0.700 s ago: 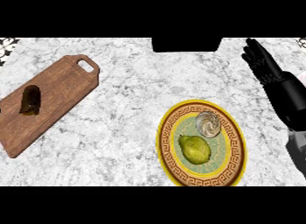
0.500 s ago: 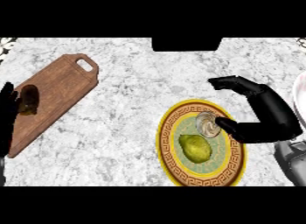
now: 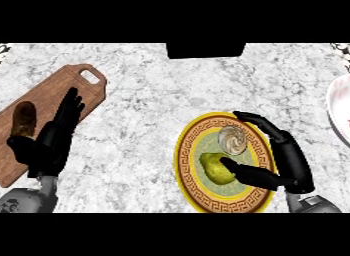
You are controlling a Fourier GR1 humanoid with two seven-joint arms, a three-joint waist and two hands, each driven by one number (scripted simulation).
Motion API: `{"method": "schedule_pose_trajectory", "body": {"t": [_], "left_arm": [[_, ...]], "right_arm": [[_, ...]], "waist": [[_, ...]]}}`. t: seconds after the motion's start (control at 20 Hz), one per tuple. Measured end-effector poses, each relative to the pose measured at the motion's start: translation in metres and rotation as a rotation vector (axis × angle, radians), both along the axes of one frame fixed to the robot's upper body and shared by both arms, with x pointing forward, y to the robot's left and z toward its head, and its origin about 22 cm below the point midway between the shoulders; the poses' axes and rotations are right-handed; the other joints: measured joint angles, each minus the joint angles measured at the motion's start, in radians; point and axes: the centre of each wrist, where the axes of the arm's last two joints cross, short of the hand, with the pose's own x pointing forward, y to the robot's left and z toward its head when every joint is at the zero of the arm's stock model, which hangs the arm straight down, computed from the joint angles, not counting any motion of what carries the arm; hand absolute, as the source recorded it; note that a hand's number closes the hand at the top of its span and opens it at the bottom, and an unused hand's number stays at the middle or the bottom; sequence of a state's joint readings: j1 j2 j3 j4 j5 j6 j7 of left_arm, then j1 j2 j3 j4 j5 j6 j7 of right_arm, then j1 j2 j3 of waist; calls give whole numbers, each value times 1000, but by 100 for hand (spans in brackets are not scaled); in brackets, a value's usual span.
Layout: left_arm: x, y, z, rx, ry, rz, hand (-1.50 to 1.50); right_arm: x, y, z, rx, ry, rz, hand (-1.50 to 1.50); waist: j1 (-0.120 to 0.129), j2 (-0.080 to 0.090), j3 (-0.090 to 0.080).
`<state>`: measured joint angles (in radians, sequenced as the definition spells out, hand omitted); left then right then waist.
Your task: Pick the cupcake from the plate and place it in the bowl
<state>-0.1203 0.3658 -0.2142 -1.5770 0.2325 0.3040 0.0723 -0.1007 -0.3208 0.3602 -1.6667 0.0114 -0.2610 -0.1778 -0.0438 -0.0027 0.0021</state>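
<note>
A small cupcake (image 3: 232, 139) with pale swirled frosting sits on the upper part of a yellow patterned plate (image 3: 190, 165). My right hand (image 3: 289, 162) hovers over the plate's right side, fingers arched above the cupcake and thumb reaching across below it, not closed on it. A white bowl (image 3: 345, 115) with a red motif shows at the right edge, partly cut off. My left hand (image 3: 51, 138) rests open, fingers up, over the wooden cutting board.
A green pear-like fruit (image 3: 216, 169) lies on the plate just below the cupcake, by my thumb. A wooden cutting board (image 3: 80, 89) at the left carries a dark brown item (image 3: 23, 119). A black block (image 3: 206, 49) sits at the counter's far edge.
My right hand has dropped from the right edge down onto the plate and curved around the cupcake. The left hand rose into view over the cutting board. The view shifted slightly right.
</note>
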Motion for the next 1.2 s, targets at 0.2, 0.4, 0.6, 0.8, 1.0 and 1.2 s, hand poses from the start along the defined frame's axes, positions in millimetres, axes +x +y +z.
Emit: {"method": "schedule_pose_trajectory", "body": {"t": [0.2,0.4,0.6,0.8,1.0,1.2], "left_arm": [[4,-20,-4,-12,-5,-43,0],[3,-24,-7,-21,-8,-64,0],[8,-26,-9,-18,-13,-70,0],[4,-32,-11,-20,-12,-80,0],[6,-37,-9,-19,-16,-82,0],[5,-31,-10,-17,-17,-89,0]], "right_arm": [[-24,2,-9,54,-125,-51,-150],[-39,-4,16,-4,-169,-125,-150],[-40,-13,44,-100,-120,-188,-150],[-35,-18,66,-160,-21,-197,-150],[-30,-11,86,-230,113,-189,-150],[-22,-9,92,-310,239,-178,-150]], "waist": [[17,1,-1],[27,0,-2],[33,1,-3],[40,1,-3],[45,2,-3],[47,2,-3]]}}
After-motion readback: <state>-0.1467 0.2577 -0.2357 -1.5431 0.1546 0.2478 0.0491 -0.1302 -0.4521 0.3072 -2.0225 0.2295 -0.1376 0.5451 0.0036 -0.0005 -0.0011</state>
